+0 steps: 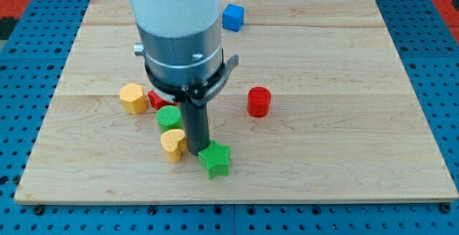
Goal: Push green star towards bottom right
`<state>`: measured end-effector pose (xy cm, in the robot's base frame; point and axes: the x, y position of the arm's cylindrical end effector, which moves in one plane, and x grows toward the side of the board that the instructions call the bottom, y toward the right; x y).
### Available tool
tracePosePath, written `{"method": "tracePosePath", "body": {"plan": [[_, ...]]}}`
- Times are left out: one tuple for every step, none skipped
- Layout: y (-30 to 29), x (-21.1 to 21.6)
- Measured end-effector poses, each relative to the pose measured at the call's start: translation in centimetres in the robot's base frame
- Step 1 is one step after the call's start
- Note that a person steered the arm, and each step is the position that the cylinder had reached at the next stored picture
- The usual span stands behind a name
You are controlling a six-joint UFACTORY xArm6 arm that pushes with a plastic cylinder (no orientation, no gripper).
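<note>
So the tool here is only a straight dark rod, nothing that opens or closes and nothing held. My tip (196, 152) is set down on the desk (344, 156), touching or very nearly touching the upper left edge of the green star (215, 158). The star is just off the tip toward the view's bottom right, which is handy given where it's meant to go.

Right beside the tip on the view's left a yellow heart block (173, 144) is found, and a green round block (169, 117) just above that. Further off to the upper left a yellow hexagon-ish block (133, 97) and a red block (157, 99) (shape half hidden by the arm) can be seen. A red cylinder (259, 101) is well apart to the upper right, and a blue cube (232, 17) far toward the view's top.

The star looks like a small, stiff, light plastic piece, so it should probably slide easily on the smooth wood. No grabbing is possible; contact is best made in a notch between two points or flat against the upper left side. An off-centre push would likely just spin it, since the points could let it roll off the rod
</note>
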<state>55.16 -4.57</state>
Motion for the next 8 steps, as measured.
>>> {"method": "tracePosePath", "body": {"plan": [[-2.7, 1.4], [-1.3, 5.4], [4.4, 3.2], [3.2, 2.2], [0.8, -0.1], [6.9, -1.1], [14.4, -0.2], [17.0, -0.1]]}}
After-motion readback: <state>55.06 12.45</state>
